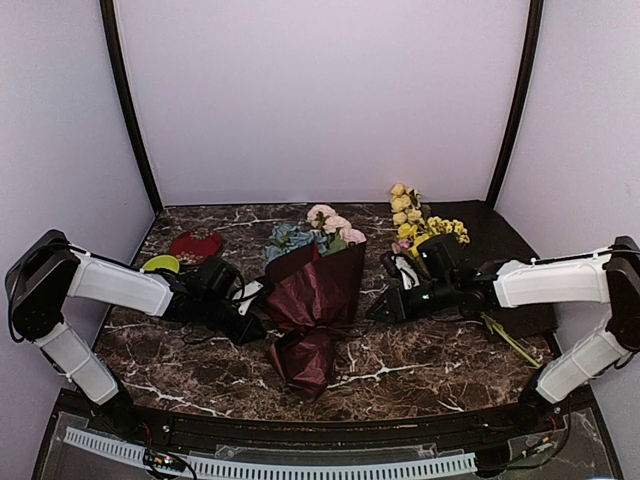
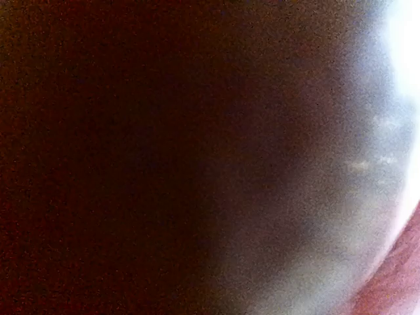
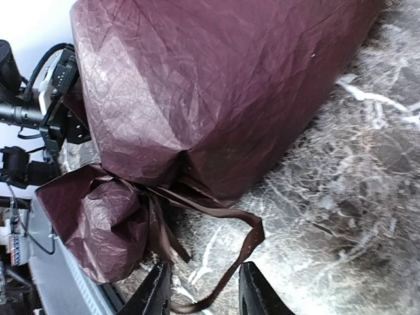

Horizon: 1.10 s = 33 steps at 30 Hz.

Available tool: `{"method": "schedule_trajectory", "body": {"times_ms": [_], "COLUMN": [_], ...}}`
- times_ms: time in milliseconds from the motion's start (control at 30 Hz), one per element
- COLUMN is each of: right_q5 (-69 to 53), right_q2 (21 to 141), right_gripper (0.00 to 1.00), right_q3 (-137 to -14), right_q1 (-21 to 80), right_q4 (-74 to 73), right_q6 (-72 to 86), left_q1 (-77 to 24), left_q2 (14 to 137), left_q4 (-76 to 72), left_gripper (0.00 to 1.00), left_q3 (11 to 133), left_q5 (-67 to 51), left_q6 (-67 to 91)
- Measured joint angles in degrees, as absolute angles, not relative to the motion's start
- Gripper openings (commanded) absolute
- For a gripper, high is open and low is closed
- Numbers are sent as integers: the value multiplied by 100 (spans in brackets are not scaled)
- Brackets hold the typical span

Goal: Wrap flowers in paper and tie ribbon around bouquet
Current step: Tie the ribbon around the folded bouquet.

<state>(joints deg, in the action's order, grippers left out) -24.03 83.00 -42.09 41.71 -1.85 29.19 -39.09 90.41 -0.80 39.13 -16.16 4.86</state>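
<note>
Right gripper [image 3: 205, 270] parted short of ribbon [image 3: 252, 230] — its arm [image 1: 550, 282] stretched low toward bouquet [image 1: 312, 300].

Dark marble table [image 1: 420, 370]; yellow-blossomed stems [image 1: 415, 215] far right; red object [image 1: 195, 243] beside yellow-green object [image 1: 160, 264] far left.

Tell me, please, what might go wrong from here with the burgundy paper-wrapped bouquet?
The thin dark ribbon loops beyond the fingers of the open right gripper; reaching in could snag it and loosen the tie on the crinkled burgundy paper bouquet. The left gripper sits tight against it, its camera view dark, so it might drag the bouquet unseen.
</note>
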Motion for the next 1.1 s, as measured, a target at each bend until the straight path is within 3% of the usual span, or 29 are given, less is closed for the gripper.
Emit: {"method": "schedule_trajectory", "body": {"times_ms": [100,300,467,567,633,767,833,1100], "right_q5": [-2084,-1396,-464,235,742,1068,668,-1332], "right_q2": [8138,8001,7909,7835,7822,7797,7784,8796], "right_gripper": [40,65,79,82,74,37,27,22], "right_q3": [-4195,-4084,-4049,-4101,-4246,-4436,-4399,-4348], "right_q1": [4388,5384,5400,5395,5395,5428,5540,6025], "right_q4": [-296,-545,-1096,-1507,-1879,-2056,-1780,-464], "right_q6": [2888,2812,2998,3205,3361,3306,3148,2941], "left_q1": [-3909,-3909,-3909,-3909,-3909,-3909,-3909,-3909], "left_q2": [9041,9043,9043,9043,9043,9043,9043,9043], "left_q4": [-84,-104,-113,-113,-115,-115,-117,-117], "left_gripper": [0,0,0,0,0,0,0,0], "left_q3": [3892,3889,3889,3889,3889,3889,3889,3889], "left_q5": [-1651,-1693,-1697,-1699,-1697,-1697,-1697,-1697], "left_q6": [475,469,469,469,469,469,469,456]}}
